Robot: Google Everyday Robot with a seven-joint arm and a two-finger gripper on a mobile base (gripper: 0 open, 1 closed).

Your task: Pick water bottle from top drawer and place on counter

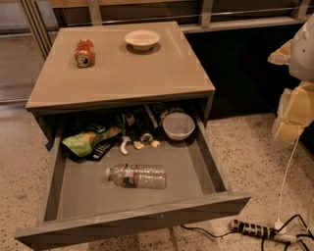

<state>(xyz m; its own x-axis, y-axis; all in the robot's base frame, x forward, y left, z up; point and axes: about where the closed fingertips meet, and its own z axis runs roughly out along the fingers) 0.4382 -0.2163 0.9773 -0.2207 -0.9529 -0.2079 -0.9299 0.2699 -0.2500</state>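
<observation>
Clear water bottle (137,176) with red-white-green band, grey-brown top drawer (132,223), tan counter (127,73), yellow-white gripper (293,105) at right edge.

Floor (255,162): speckled beige terrazzo on all sides. Upper right: near-black wall panel (245,68), with a pale ledge (245,23) and metal uprights (206,12) above it. Upper left: vertical metal bars (34,24). Lower right: black power strip (250,229) on the floor, black cables (206,233), white cord (287,171) rising. Gripper (294,110) at right frame edge. Light warm, dim.
</observation>
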